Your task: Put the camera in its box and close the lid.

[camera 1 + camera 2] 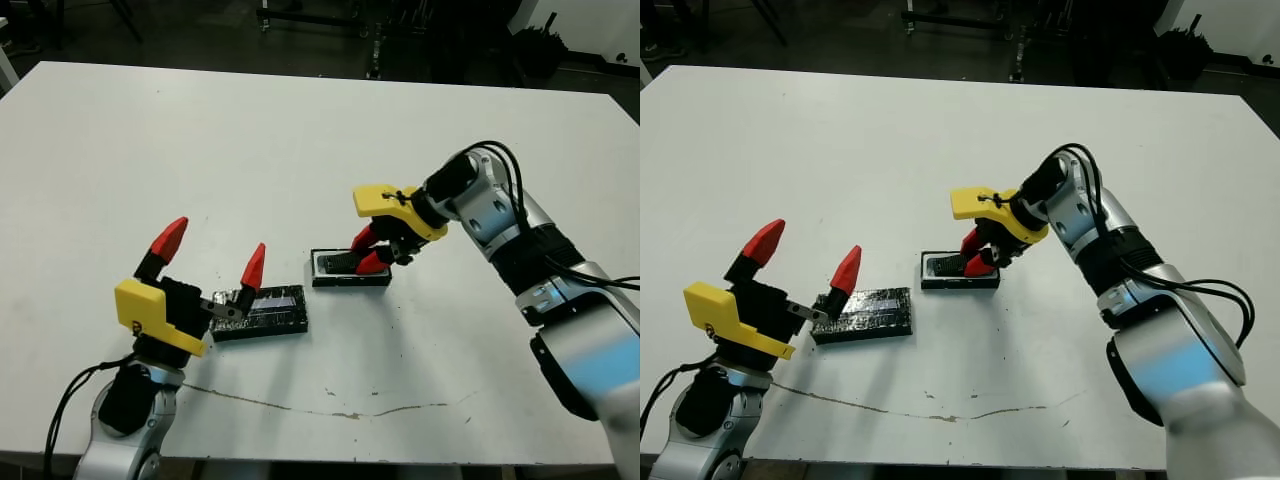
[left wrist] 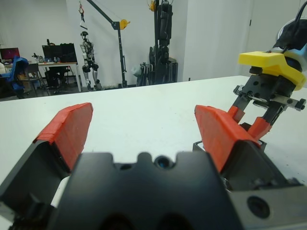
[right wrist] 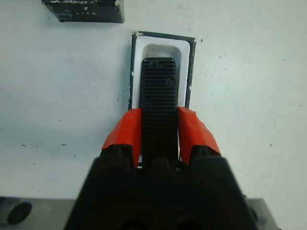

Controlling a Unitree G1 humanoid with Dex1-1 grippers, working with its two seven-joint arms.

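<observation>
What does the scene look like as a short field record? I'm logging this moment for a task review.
camera: clamped in the right pincer, held over the box's white hollow
box: open on the table, near its middle
lid: off the box, flat on the table to the robot's left of it
left pincer: open, empty, beside the lid
table: white
</observation>
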